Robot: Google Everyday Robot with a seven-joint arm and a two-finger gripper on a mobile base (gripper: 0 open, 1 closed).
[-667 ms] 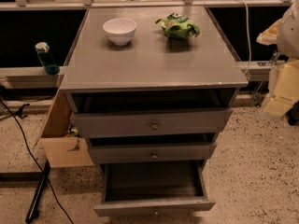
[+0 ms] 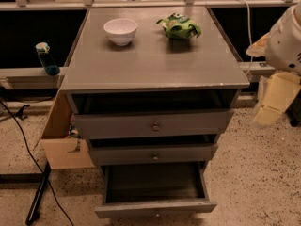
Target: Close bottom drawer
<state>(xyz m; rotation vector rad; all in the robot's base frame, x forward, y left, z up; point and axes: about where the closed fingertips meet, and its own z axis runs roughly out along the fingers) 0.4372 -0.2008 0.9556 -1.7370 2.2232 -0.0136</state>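
Grey wood, painted. Bottom drawer (image 2: 154, 190): lowest of three in the cabinet (image 2: 155, 65), set at 6 o'clock in the view. It stood pulled well out, further than the middle drawer (image 2: 154, 153) and the top drawer (image 2: 153, 123), which were each a little ajar. Shallow tray, dark inside, nothing seen in it; slim front panel, lighter along its upper edge. The knob was too faint to make out.

Gripper (image 2: 274, 102): cream-coloured, at 3 o'clock, hanging below the white rounded arm (image 2: 287, 39) at the right edge, tipped down toward 7 o'clock. It stood well apart from the cabinet and touched nothing. It was fully open.

Orientation: the drawer's front faced 6 o'clock, toward the camera. Its panel ran from 9 to 3 o'clock and its tray from 12 to 6.

Cabinet top: white bowl (image 2: 121, 30) at 11 o'clock, green packet (image 2: 178, 26) at 1 o'clock, apart.
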